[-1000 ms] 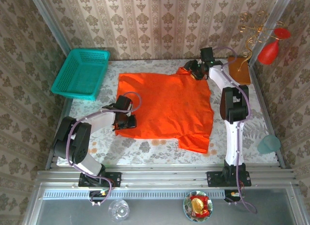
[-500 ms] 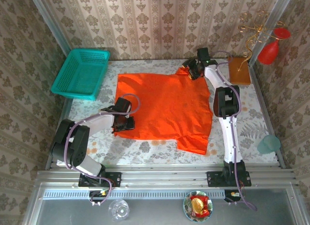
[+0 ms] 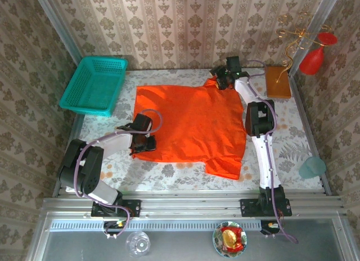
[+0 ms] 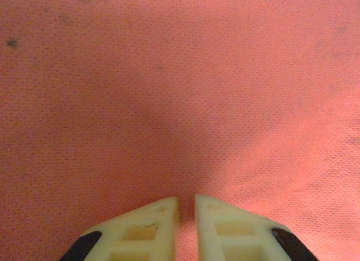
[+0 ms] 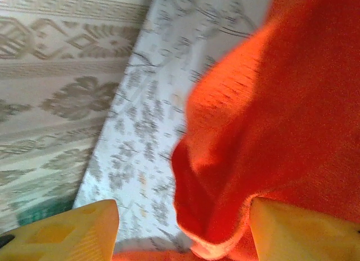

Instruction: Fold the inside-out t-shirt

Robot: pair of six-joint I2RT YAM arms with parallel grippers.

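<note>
The inside-out t-shirt (image 3: 194,123) lies spread flat across the middle of the table, bright orange-red, with one sleeve toward the near right. My left gripper (image 3: 144,142) sits at the shirt's near left edge. In the left wrist view its cream fingers (image 4: 152,219) are pinched almost together on the orange cloth (image 4: 180,92), shut. My right gripper (image 3: 221,81) is over the far right sleeve. In the right wrist view its yellow fingers (image 5: 73,233) stand wide apart, open, with a raised fold of the sleeve (image 5: 225,182) between them, touching the right-hand finger.
A teal basket (image 3: 93,84) stands at the far left. A brown-orange block (image 3: 278,82), a gold wire stand (image 3: 292,39) and a red vase (image 3: 313,58) are at the far right. A teal cup (image 3: 311,166) sits near the right edge. Patterned walls close in the table.
My right gripper has moved left and farther back along the far right sleeve. The left gripper has shifted slightly left, still pinching the near left edge.
</note>
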